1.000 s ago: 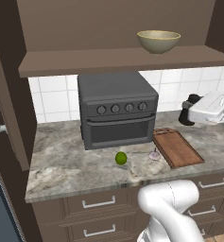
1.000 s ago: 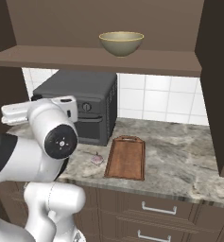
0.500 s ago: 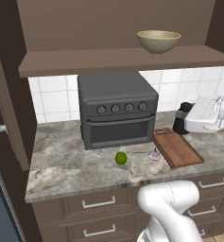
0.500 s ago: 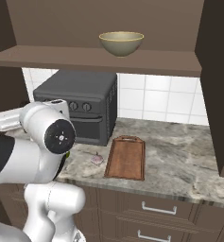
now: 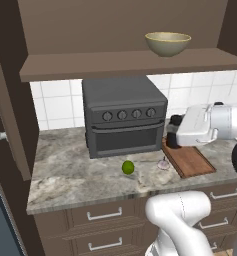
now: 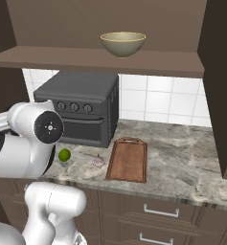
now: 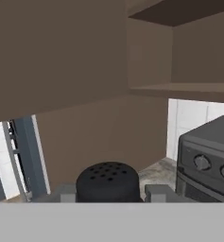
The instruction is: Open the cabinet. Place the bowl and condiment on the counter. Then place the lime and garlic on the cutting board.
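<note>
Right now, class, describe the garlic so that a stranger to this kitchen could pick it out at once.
Start at the dark toaster oven on the counter. In front of it, between the lime and the cutting board, sits the garlic. It is a pale whitish-pink bulb, unlike the bright green lime.

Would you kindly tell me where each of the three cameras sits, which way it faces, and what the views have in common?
Left base view: behind the arm to its left, looking over the counter; the hand holds the condiment and only overlaps the cutting board's far end in this view.
Right base view: behind to its right, facing the same counter; a white arm joint fills the lower left.
Hand view: on the hand, looking along its fingers, shut on the condiment's perforated top, toward the toaster oven.
Shared: both base views show the bowl, lime and garlic.
</note>
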